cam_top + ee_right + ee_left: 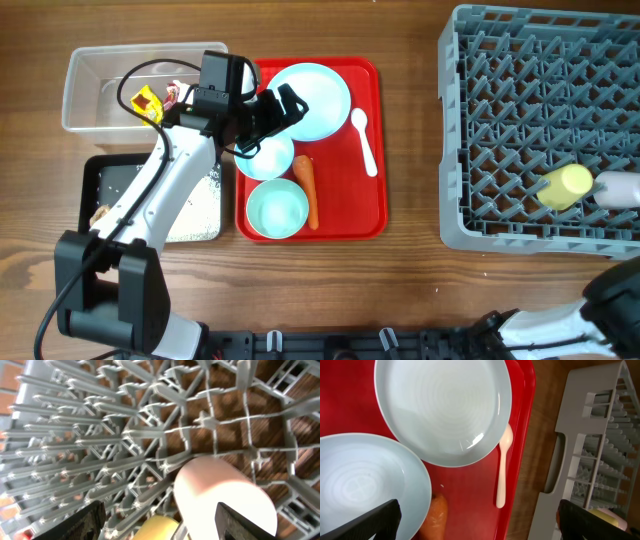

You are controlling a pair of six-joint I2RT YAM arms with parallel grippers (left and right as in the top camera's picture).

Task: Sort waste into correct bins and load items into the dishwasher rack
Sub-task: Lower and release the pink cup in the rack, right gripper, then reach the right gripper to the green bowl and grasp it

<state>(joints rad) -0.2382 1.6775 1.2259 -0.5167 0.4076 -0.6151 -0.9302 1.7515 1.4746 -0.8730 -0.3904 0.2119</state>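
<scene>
Left claw [477, 510] is spread wide, nothing gripped, plate [442, 407] just ahead. Right claw [159, 510] is also spread open, pink cup [225, 495] seen beneath it.

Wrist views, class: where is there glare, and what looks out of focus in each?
Left wrist: a glint near the rim of the light blue round plate; the black fingers at the bottom corners are blurred. Right wrist: the pale pink cup looks soft.

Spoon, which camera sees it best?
Left wrist: the spoon looks big and close, lying on the red tray beside the plate. Overhead shows it whole but tiny. Right wrist shows the rack, no spoon.
</scene>
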